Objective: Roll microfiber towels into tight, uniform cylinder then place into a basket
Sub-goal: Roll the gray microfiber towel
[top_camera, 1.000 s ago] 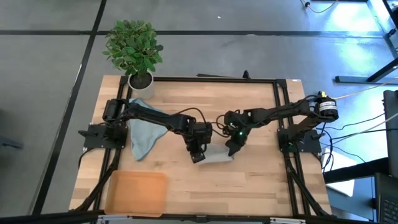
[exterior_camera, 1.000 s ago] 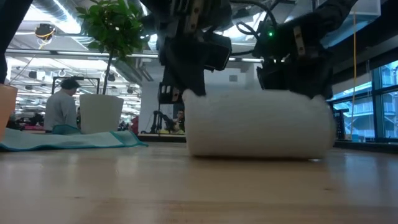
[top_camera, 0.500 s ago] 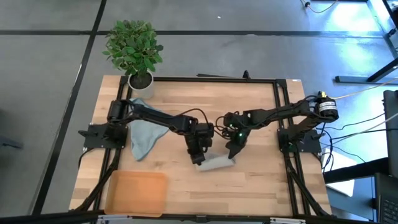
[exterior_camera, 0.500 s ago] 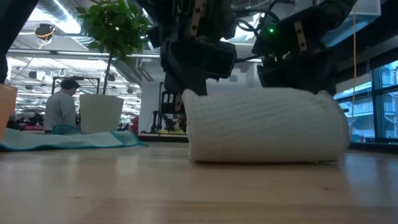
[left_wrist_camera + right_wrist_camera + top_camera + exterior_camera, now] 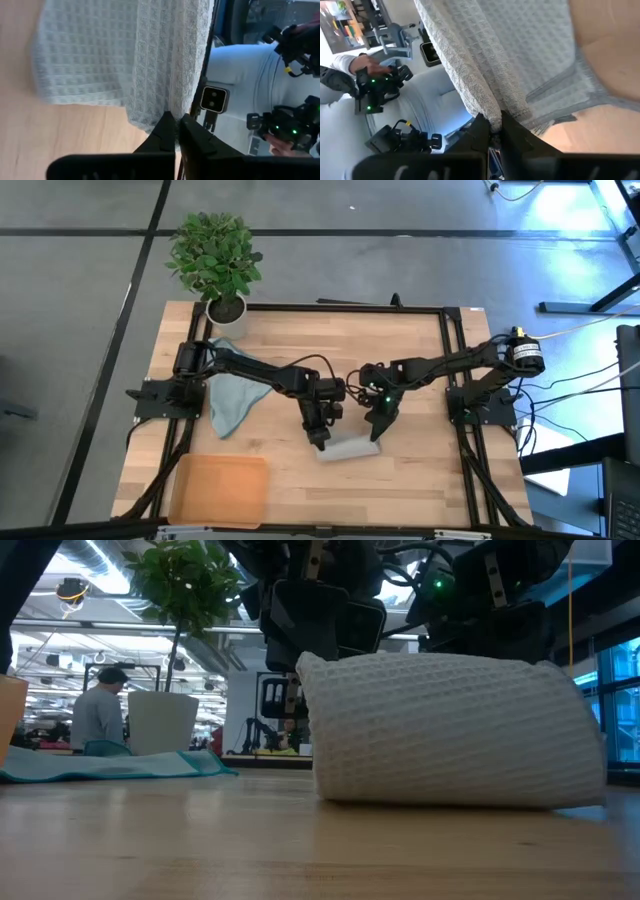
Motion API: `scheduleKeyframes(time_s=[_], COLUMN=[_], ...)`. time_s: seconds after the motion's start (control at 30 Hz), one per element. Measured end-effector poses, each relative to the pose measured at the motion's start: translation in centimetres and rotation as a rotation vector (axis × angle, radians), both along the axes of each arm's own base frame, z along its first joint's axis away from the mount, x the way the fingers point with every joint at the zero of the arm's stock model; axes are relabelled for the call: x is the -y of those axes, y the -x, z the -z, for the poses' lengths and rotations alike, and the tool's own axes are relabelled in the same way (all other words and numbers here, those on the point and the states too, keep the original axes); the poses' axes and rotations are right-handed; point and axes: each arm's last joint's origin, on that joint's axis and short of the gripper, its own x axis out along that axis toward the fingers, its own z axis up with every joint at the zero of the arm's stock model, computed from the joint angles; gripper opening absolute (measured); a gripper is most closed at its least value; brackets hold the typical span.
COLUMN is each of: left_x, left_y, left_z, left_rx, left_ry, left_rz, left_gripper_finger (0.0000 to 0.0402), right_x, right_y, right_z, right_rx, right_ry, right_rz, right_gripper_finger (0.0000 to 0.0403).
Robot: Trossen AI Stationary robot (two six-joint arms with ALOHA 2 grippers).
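The rolled towel (image 5: pixel 455 730) hides both pincers' tips in the low view — its right end in view.

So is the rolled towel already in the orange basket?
No: in the high view the rolled towel lies on the bare table, apart from the basket at the near left corner.

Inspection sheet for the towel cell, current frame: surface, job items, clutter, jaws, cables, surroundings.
Surface: wooden table, black frame along its edges.
Job's things: rolled grey towel near table centre; blue towel lying flat on the left; orange basket at the near-left corner, nothing in it.
Clutter: potted plant at the far-left corner.
Grippers: left gripper and right gripper, jaws shut on the roll's ends.
Cables: run along both arms and off the right edge.
Surroundings: person seated in the background.
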Motion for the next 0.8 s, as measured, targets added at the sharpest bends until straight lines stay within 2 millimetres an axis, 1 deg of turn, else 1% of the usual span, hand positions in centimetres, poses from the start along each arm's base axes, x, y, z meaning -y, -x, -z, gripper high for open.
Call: scheduleKeyframes(time_s=[0.23, 0.4, 0.57, 0.67, 0.8], left_x=[-0.4, -0.5, -0.6, -0.6, -0.7], left_y=[-0.1, -0.1, -0.2, -0.4, -0.7], left_z=[0.5, 0.6, 0.6, 1.4, 2.3], left_rx=[-0.048, -0.046, -0.039, -0.051, -0.051], left_ry=[-0.135, -0.190, -0.215, -0.219, -0.267], left_rz=[-0.124, -0.152, -0.166, -0.166, -0.190], left_gripper_finger=[0.0000, 0.0000, 0.0000, 0.0000, 0.0000], right_x=[-0.1, 0.1, 0.1, 0.2, 0.3], right_y=[0.1, 0.2, 0.4, 0.4, 0.5], right_z=[0.5, 0.7, 0.8, 0.9, 1.1], right_rx=[-0.105, -0.135, -0.153, -0.159, -0.164], right_ry=[0.131, 0.210, 0.232, 0.259, 0.303], right_rz=[0.128, 0.172, 0.178, 0.188, 0.200], right_gripper_finger=[0.0021, 0.0021, 0.0021, 0.0021, 0.0021])
